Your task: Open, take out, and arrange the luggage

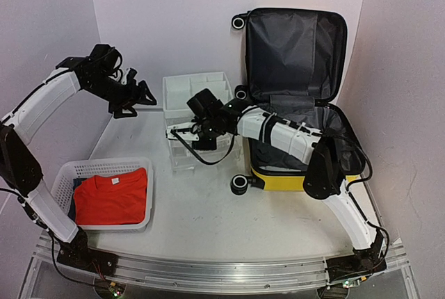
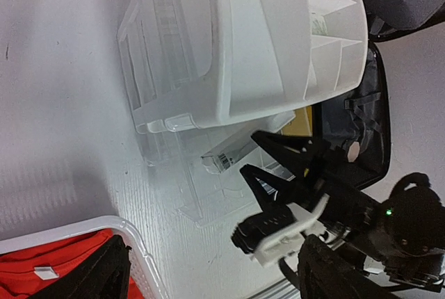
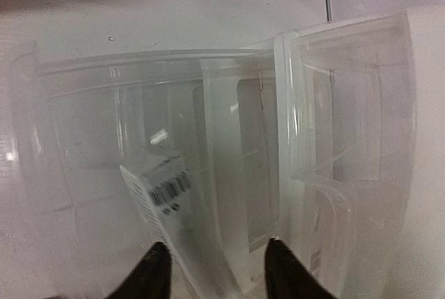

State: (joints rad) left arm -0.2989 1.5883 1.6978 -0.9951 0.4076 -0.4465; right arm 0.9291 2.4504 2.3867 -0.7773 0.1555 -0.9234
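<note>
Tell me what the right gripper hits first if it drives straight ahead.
Most likely the barcode-labelled item lying in the clear drawer, just ahead of the right gripper; depth is unclear.

Left arm (image 1: 42,101) and right arm (image 1: 288,138): rounded white shells between bulky black joints. Dark bands across the white shell of the right forearm. Black bases (image 1: 73,252) mounted on a ribbed silver rail (image 1: 222,272). Thin black cables (image 1: 207,163) looped loosely beside the wrists. Left gripper (image 1: 139,99) and right gripper (image 1: 201,142): matt black, with tapered, pointed fingers (image 3: 156,271). On the right wrist, seen from the left wrist camera, a white bracket (image 2: 288,224) and a small green light (image 2: 388,211).
</note>
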